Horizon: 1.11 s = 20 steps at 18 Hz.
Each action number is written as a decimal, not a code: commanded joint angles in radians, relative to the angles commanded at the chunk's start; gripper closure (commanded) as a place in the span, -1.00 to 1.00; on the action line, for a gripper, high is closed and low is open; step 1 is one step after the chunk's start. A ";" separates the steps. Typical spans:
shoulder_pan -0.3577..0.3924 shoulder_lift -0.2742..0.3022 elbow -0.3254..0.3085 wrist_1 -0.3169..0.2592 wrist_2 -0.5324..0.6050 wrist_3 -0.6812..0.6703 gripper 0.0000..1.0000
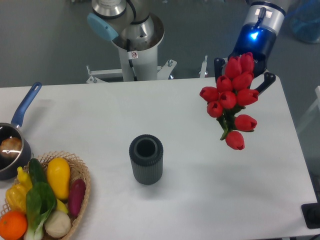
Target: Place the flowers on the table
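Over the far right of the table (150, 107), I am seeing the gripper (243, 71) carrying the flowers (231, 99), fingers clamped on the stems behind the buds. Buds are pointing toward me, apparently hanging clear of the surface. Lowering and release are remaining. The grey vase (146, 159) is standing empty mid-table.

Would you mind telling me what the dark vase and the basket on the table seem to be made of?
The vase looks like dark grey matte plastic or rubber: fine vertical ribs and no shine, though ceramic cannot be ruled out. The basket appears to be woven wicker or rattan: tan, open-weave strands show along its rim.
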 joint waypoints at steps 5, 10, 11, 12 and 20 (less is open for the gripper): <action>-0.002 0.000 -0.002 -0.002 0.000 0.000 0.24; -0.002 0.003 -0.002 -0.002 0.034 0.000 0.24; -0.002 0.005 0.000 -0.002 0.044 0.000 0.24; -0.002 0.005 0.000 -0.002 0.049 0.000 0.24; -0.023 0.038 -0.011 -0.005 0.225 0.000 0.24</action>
